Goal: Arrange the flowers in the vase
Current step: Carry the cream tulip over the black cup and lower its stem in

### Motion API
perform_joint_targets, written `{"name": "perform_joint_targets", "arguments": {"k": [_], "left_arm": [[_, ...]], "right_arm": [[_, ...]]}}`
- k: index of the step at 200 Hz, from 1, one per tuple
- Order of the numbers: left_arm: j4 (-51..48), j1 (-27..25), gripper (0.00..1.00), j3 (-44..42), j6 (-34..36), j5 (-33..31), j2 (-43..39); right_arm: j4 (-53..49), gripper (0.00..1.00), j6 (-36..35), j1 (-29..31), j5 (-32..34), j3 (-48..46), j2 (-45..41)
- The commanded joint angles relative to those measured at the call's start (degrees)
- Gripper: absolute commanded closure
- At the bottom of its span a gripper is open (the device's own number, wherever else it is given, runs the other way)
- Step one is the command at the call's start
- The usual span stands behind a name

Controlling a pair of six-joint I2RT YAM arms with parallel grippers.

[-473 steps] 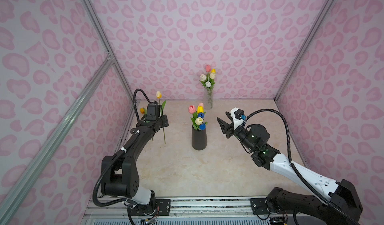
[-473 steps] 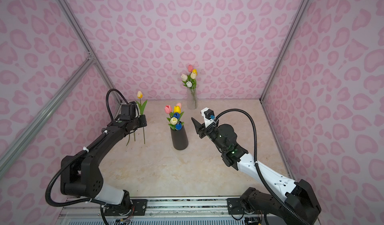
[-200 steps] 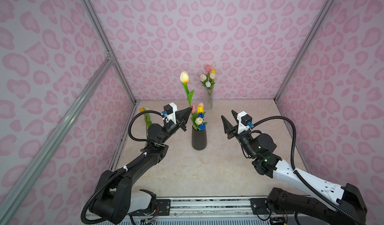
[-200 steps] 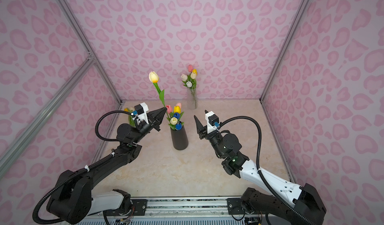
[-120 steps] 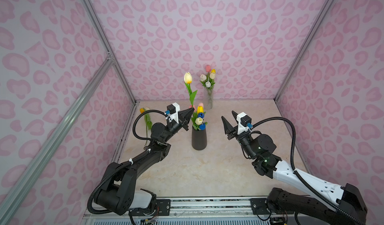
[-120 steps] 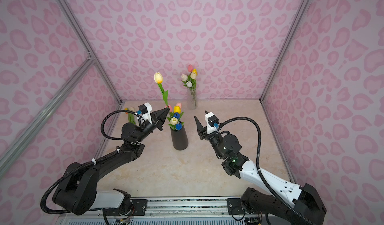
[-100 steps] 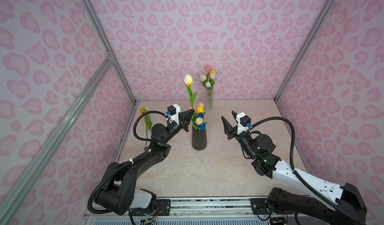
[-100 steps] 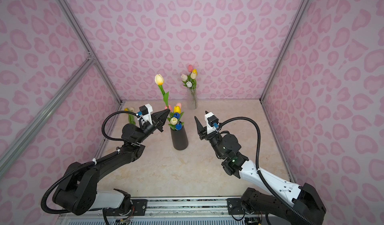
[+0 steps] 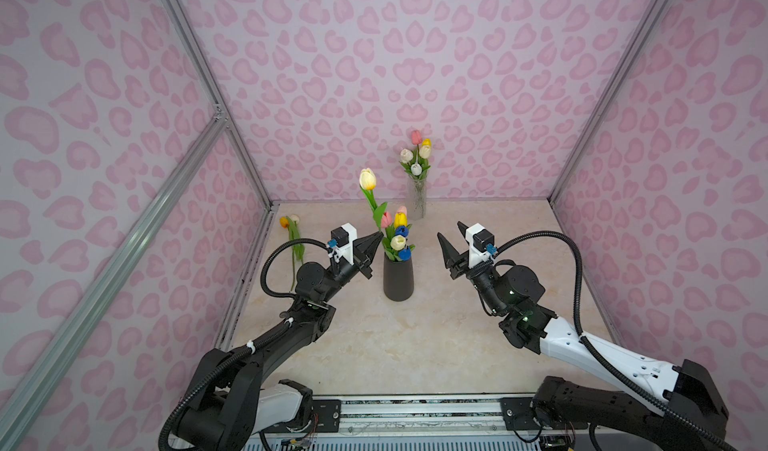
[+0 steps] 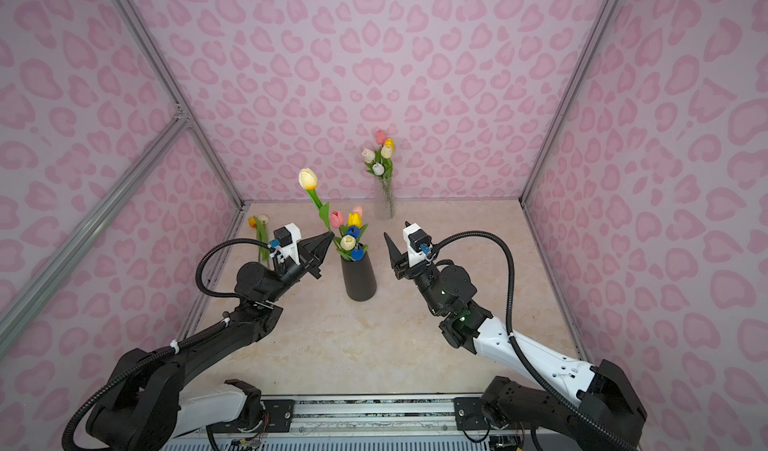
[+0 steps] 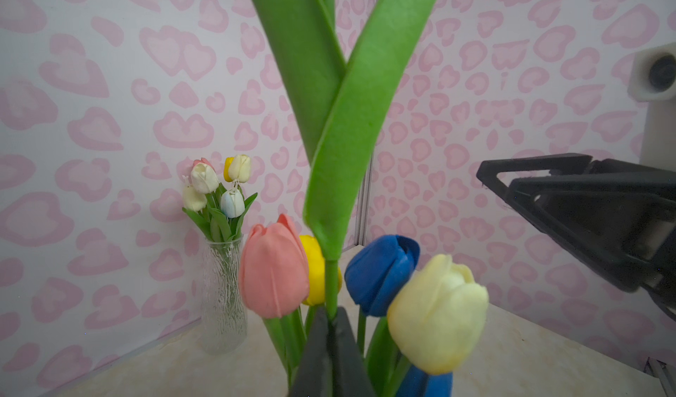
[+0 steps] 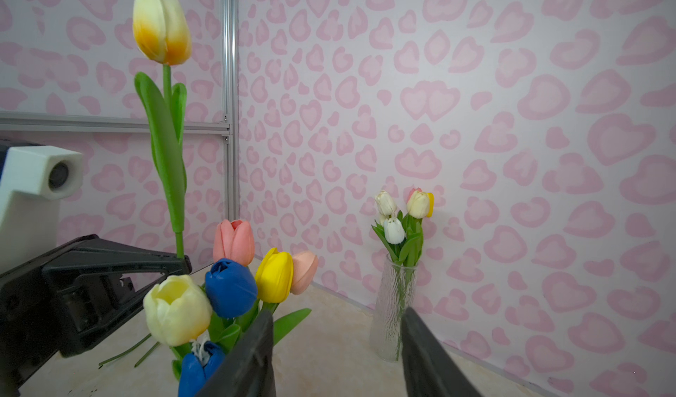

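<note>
Your left gripper [image 9: 379,235] has carried one cream-yellow tulip [image 9: 368,178] from the left wall [image 9: 124,178] to the black vase [image 9: 398,278], jaws clamped on its lower stem. Six tulip heads [image 9: 398,242] crowd that vase's mouth, close beside the stem. Your right gripper [image 9: 449,228] hovers half open and empty on the vase's other side. Two tulips [image 9: 294,241] lie by the left wall. One glass vase [image 9: 417,199] of tulips stands at the back.

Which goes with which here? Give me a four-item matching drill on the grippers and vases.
1. left gripper
2. right gripper
3. black vase
4. glass vase

A. standing farthest back
B. open, holding nothing
C. between the two grippers
D. shut on the tall tulip at its stem

Pairs: 1-D, 2-B, 3-C, 4-A
</note>
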Motion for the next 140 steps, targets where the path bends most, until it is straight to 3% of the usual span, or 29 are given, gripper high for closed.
{"name": "perform_joint_targets", "arguments": {"k": [1,75,92,140], "left_arm": [[-0.6,0.0,0.89,-0.1,1.4,0.0,0.1],[-1.6,-0.1,0.88,-0.3,2.7,0.7,1.6],[-4.0,-0.2,0.97,-0.3,4.5,0.9,0.8],[-14.6,-0.2,0.97,0.1,10.8,-5.1,-3.9]], "right_arm": [[1.6,0.44,-0.2,0.1,-0.8,0.8,0.9],[1.8,0.44,-0.5,0.0,-1.1,1.6,2.3],[1.8,0.44,-0.8,0.1,-0.9,1.5,2.3],[2.5,0.44,-0.8,0.0,-0.2,0.8,2.8]]}}
